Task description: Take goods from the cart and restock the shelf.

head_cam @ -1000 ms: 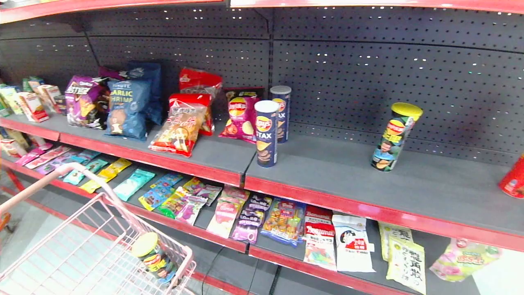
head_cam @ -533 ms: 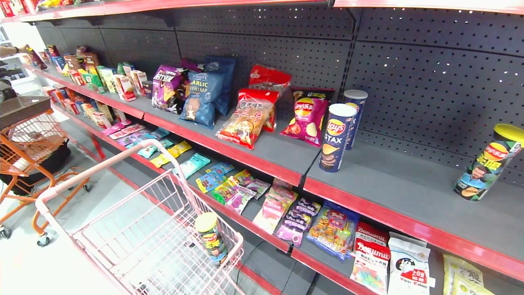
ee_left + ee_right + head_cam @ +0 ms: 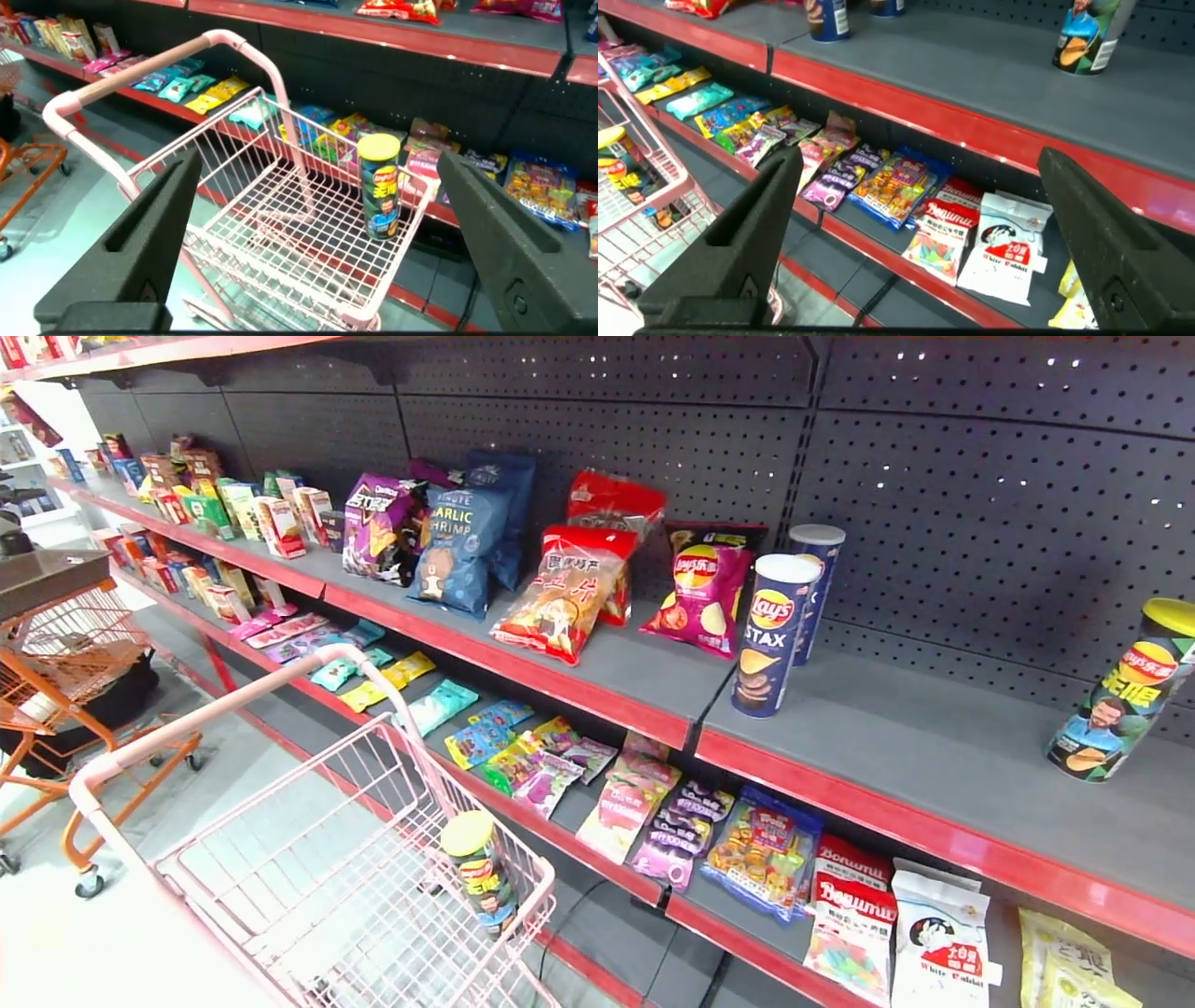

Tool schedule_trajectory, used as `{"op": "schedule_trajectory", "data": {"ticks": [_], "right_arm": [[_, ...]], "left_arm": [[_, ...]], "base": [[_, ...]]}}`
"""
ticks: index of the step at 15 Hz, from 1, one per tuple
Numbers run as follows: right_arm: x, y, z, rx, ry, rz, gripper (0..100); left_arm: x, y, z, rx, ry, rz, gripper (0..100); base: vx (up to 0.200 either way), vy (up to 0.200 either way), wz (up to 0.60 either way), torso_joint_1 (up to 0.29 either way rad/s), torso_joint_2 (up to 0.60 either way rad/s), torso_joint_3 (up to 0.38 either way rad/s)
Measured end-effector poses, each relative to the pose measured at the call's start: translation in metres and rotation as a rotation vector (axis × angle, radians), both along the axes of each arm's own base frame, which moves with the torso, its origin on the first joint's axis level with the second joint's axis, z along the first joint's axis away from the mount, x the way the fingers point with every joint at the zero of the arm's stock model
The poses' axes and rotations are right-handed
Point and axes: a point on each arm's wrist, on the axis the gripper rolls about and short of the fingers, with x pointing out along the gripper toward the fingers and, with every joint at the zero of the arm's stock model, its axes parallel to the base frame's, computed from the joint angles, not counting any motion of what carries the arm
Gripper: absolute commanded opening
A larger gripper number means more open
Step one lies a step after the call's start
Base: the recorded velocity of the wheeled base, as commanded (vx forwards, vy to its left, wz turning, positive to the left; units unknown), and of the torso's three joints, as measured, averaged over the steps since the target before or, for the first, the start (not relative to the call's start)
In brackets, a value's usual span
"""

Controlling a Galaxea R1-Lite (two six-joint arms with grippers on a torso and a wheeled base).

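One yellow-lidded can (image 3: pixel 481 873) stands upright in the pink cart (image 3: pixel 215 712), in the basket corner nearest the shelf (image 3: pixel 887 747) and against the wire wall. Seen from the left wrist, the left gripper (image 3: pixel 316 159) hangs above the cart (image 3: pixel 140 84) with its fingers (image 3: pixel 140 243) spread wide and holding nothing, the can (image 3: pixel 379 187) lying between and below them. The right gripper (image 3: pixel 920 154) is also spread wide and unloaded, facing the shelf's red front edge and the candy packets (image 3: pixel 896 187) on the tier beneath. A matching can (image 3: pixel 1116 705) stands on the grey shelf far to the right, well apart from two blue cans (image 3: pixel 773 635) beside the snack bags (image 3: pixel 560 602). An orange cart (image 3: pixel 56 653) stands farther down the aisle on the left.
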Motion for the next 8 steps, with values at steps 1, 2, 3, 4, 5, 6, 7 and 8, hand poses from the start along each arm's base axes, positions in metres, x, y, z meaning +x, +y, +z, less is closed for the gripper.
{"op": "schedule_trajectory", "data": {"ticks": [1, 2, 3, 4, 5, 6, 7, 8], "right_arm": [[0.0000, 0.0000, 0.0000, 0.000, 0.000, 0.000, 100], [0.0000, 0.0000, 0.0000, 0.000, 0.000, 0.000, 100], [0.0000, 0.0000, 0.0000, 0.000, 0.000, 0.000, 100], [0.0000, 0.0000, 0.0000, 0.000, 0.000, 0.000, 100], [0.0000, 0.0000, 0.0000, 0.000, 0.000, 0.001, 100], [0.0000, 0.0000, 0.0000, 0.000, 0.000, 0.001, 100], [0.0000, 0.0000, 0.0000, 0.001, 0.000, 0.001, 100], [0.0000, 0.0000, 0.0000, 0.000, 0.000, 0.001, 100]], "left_arm": [[0.0000, 0.0000, 0.0000, 0.000, 0.000, 0.000, 100], [0.0000, 0.0000, 0.0001, 0.000, 0.000, -0.001, 100], [0.0000, 0.0000, 0.0000, 0.000, 0.000, 0.000, 100], [0.0000, 0.0000, 0.0000, 0.000, 0.000, 0.000, 100], [0.0000, 0.0000, 0.0000, 0.000, 0.000, 0.000, 100], [0.0000, 0.0000, 0.0001, 0.000, 0.000, 0.000, 100], [0.0000, 0.0000, 0.0000, 0.000, 0.000, 0.000, 100], [0.0000, 0.0000, 0.0000, 0.000, 0.000, 0.000, 100]], "base": [[0.000, 0.000, 0.00, -0.149, 0.33, 0.198], [0.000, 0.000, 0.00, -0.144, 0.34, 0.193], [0.000, 0.000, 0.00, -0.149, 0.32, 0.188], [0.000, 0.000, 0.00, -0.149, 0.33, 0.188], [0.000, 0.000, 0.00, -0.154, 0.33, 0.198], [0.000, 0.000, 0.00, -0.159, 0.35, 0.193], [0.000, 0.000, 0.00, -0.149, 0.34, 0.198], [0.000, 0.000, 0.00, -0.154, 0.34, 0.203]]}}
